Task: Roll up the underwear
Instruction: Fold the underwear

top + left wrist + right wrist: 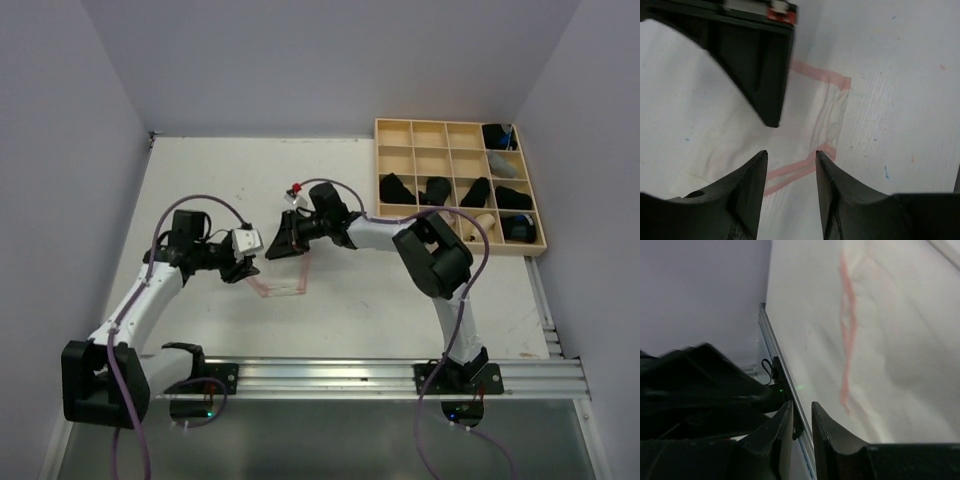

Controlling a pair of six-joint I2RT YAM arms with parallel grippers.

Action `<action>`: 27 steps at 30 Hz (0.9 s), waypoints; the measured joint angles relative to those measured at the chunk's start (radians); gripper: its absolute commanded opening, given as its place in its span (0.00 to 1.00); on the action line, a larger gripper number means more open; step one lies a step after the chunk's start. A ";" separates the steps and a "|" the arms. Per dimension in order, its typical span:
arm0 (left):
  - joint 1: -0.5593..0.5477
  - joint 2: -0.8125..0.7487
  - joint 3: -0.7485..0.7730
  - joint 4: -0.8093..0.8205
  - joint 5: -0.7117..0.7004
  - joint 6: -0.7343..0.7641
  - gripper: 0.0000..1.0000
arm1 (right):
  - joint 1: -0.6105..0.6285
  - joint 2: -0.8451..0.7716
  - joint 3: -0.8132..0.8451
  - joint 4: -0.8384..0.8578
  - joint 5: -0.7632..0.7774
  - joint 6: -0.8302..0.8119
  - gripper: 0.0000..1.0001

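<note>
Table: white. The tray sits at 2 o'clock in the top view, with black rolls in several cells.
Brief: whitish with pink edging, lying flat and unrolled at mid-table between your two grippers.
Axis: in the left wrist view it seems to run from 8 to 2 o'clock, though part of it is hidden.
Left gripper: fingers are spread with nothing between them. A pink edge lies just past the tips at 12.
Right gripper: fingers are nearly together, with a slim gap and nothing in it. The brief lies at 1 o'clock in its view.
Nearer arm: both are close. You look better lined up with the left, so that edge seems the place to start your roll.
</note>
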 measured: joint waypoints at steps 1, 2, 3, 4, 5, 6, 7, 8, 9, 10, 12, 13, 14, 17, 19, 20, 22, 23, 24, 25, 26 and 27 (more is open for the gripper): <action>-0.031 -0.024 -0.021 0.004 -0.018 0.039 0.45 | -0.001 -0.028 0.027 -0.038 0.000 -0.037 0.26; -0.064 -0.044 -0.045 0.010 -0.032 0.080 0.45 | -0.002 -0.056 0.050 -0.063 0.000 -0.071 0.26; -0.094 -0.052 -0.065 0.018 -0.048 0.121 0.45 | -0.003 -0.080 0.073 -0.087 0.000 -0.101 0.26; -0.122 -0.052 -0.082 0.030 -0.069 0.156 0.44 | -0.004 -0.099 0.096 -0.106 0.000 -0.127 0.27; -0.146 -0.047 -0.099 0.047 -0.091 0.187 0.44 | -0.006 -0.108 0.118 -0.118 -0.001 -0.150 0.27; -0.175 -0.036 -0.111 0.057 -0.114 0.219 0.45 | -0.008 -0.111 0.140 -0.127 -0.001 -0.168 0.27; -0.196 -0.026 -0.119 0.068 -0.134 0.239 0.45 | -0.010 -0.109 0.154 -0.134 0.000 -0.182 0.27; -0.226 -0.008 -0.127 0.080 -0.156 0.269 0.45 | -0.013 -0.103 0.167 -0.148 0.000 -0.198 0.27; -0.248 0.007 -0.131 0.089 -0.172 0.288 0.46 | -0.016 -0.096 0.174 -0.158 -0.001 -0.208 0.27; -0.265 0.018 -0.133 0.093 -0.186 0.303 0.48 | -0.019 -0.083 0.183 -0.169 -0.002 -0.218 0.27; -0.296 0.041 -0.133 0.101 -0.210 0.333 0.50 | -0.024 -0.043 0.198 -0.178 -0.006 -0.232 0.27; -0.307 0.048 -0.133 0.102 -0.219 0.344 0.51 | -0.026 -0.022 0.201 -0.178 -0.011 -0.233 0.26; -0.317 0.053 -0.133 0.101 -0.228 0.357 0.51 | -0.028 -0.002 0.201 -0.182 -0.014 -0.233 0.26; -0.334 0.062 -0.134 0.100 -0.249 0.384 0.52 | -0.031 0.057 0.201 -0.189 -0.021 -0.230 0.26; -0.342 0.071 -0.140 0.100 -0.265 0.395 0.50 | -0.031 0.082 0.201 -0.196 -0.025 -0.229 0.26; -0.345 0.079 -0.144 0.100 -0.273 0.401 0.49 | -0.031 0.093 0.201 -0.198 -0.027 -0.228 0.26; -0.352 0.105 -0.151 0.099 -0.288 0.405 0.49 | -0.031 0.108 0.201 -0.200 -0.032 -0.227 0.26; -0.354 0.118 -0.154 0.100 -0.294 0.406 0.48 | -0.031 0.112 0.201 -0.201 -0.036 -0.227 0.25; -0.357 0.135 -0.157 0.100 -0.303 0.406 0.47 | -0.031 0.115 0.201 -0.201 -0.040 -0.227 0.25; -0.359 0.150 -0.161 0.101 -0.311 0.406 0.47 | -0.031 0.117 0.201 -0.201 -0.043 -0.227 0.25; -0.360 0.161 -0.166 0.101 -0.319 0.406 0.46 | -0.031 0.118 0.201 -0.201 -0.045 -0.228 0.25; -0.361 0.166 -0.166 0.106 -0.318 0.406 0.43 | -0.031 0.120 0.201 -0.201 -0.045 -0.229 0.25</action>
